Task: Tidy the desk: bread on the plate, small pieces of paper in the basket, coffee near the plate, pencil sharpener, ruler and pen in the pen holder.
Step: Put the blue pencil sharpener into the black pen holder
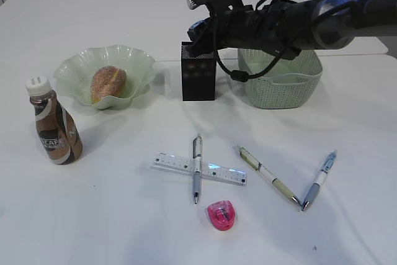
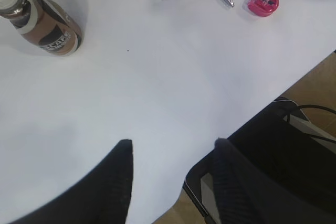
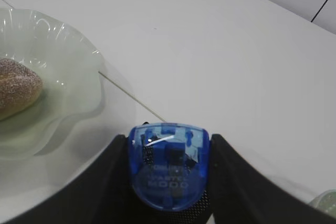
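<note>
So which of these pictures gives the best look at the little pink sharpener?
The exterior view: the pink sharpener lies whole and unobstructed on the table, below the ruler. The left wrist view shows it somewhat larger, but near the top edge. The right wrist view misses it.

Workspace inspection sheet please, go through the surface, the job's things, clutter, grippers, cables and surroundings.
Surface: white table, no spills seen.
Job's things: bread on the green plate; coffee bottle upright beside the plate; ruler with a grey pen lying across it; two more pens to its right; pink pencil sharpener in front of them; black pen holder beside the basket; no paper pieces seen.
Clutter: nothing seen.
Grippers: right gripper shut on a blue pencil sharpener above the pen holder; left gripper open, empty, near the table edge.
Cables: black cables on the right arm, drooping over the basket.
Surroundings: pale wall; floor past the table edge.
</note>
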